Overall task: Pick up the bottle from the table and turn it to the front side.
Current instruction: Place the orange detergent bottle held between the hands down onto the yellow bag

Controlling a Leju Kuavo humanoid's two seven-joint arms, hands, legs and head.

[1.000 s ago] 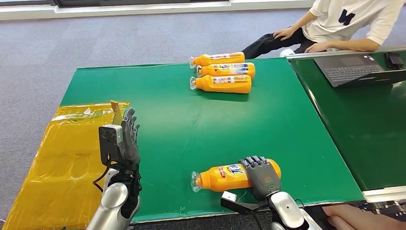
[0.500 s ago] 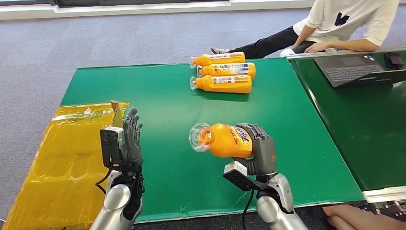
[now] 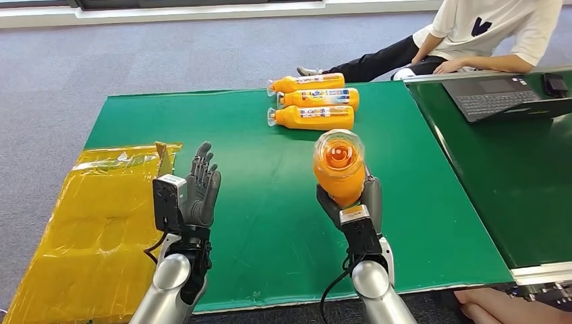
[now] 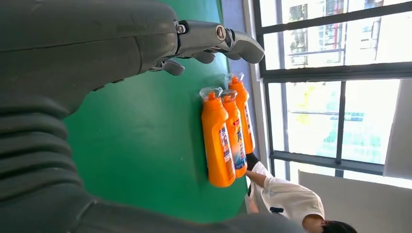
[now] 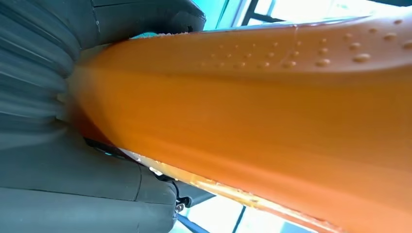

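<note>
Bottle (image 3: 338, 165) now upright in right robot hand (image 3: 354, 202)

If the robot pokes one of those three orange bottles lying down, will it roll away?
Probably a bit. The three bottles lie on their sides on the flat green table, and they look rounded, so a nudge may roll one. They touch each other, so neighbours might block it.

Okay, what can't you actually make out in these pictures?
- Held bottle: head view looks into its cap end, so the label side is hidden.
- Right hand: fingers mostly behind the bottle; right wrist view too close to show them.
- Three lying bottles: label print too small.
- Person: cut off by the top edge.
</note>
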